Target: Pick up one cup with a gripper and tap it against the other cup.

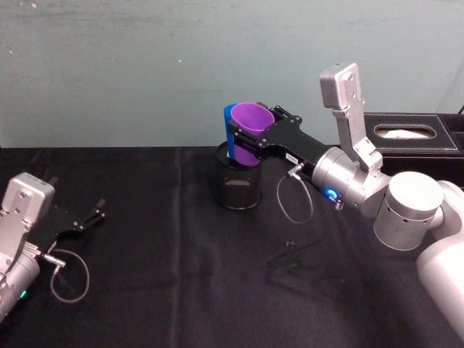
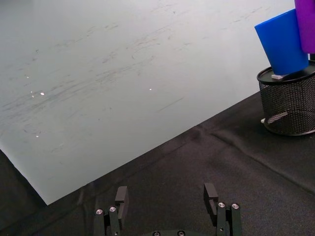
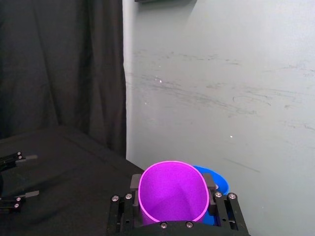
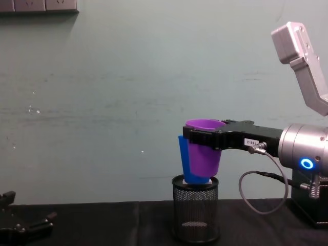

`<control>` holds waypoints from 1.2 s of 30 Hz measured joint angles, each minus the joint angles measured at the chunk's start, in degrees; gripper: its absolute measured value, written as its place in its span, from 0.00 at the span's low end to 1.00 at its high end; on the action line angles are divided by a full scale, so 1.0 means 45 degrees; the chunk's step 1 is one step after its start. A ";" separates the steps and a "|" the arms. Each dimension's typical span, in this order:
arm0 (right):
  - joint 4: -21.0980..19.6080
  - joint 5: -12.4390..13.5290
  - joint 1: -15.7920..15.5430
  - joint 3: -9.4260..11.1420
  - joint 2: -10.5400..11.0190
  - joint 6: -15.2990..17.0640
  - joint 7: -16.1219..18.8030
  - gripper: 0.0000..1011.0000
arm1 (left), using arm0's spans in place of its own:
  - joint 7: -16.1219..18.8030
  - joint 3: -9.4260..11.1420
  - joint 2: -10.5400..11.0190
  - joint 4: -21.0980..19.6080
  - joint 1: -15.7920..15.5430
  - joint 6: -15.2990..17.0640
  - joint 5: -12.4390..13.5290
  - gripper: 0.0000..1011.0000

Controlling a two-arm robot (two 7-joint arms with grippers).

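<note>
My right gripper [image 1: 254,125] is shut on the purple cup [image 1: 252,119], holding it upright in the air just above the black wire-mesh holder [image 1: 239,188]. The blue cup [image 1: 229,114] sits tilted in the top of that holder, right beside the purple cup, and the two look to be in contact. From the chest view, the purple cup [image 4: 204,154] overlaps the blue cup [image 4: 182,159] over the holder [image 4: 195,212]. In the right wrist view the jaws flank the purple cup [image 3: 172,194], with the blue cup's rim [image 3: 216,179] behind it. My left gripper [image 1: 98,210] rests open low at the left.
A black tissue box [image 1: 409,134] stands at the back right behind my right arm. A black cloth [image 1: 181,290] covers the table, and a pale wall closes it off at the back. A small dark bit [image 1: 290,244] lies on the cloth.
</note>
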 joint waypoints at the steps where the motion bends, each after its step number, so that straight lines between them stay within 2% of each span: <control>1: 0.0000 0.0000 0.0000 0.0000 0.0000 0.0000 0.0000 0.73 | 0.0000 0.0000 0.0000 0.0000 -0.0001 0.0000 0.0000 0.99; 36: -0.0001 0.0000 0.0001 0.0000 0.0000 0.0000 0.0000 0.73 | 0.0000 0.0000 0.0000 0.0000 -0.0001 0.0000 0.0000 0.99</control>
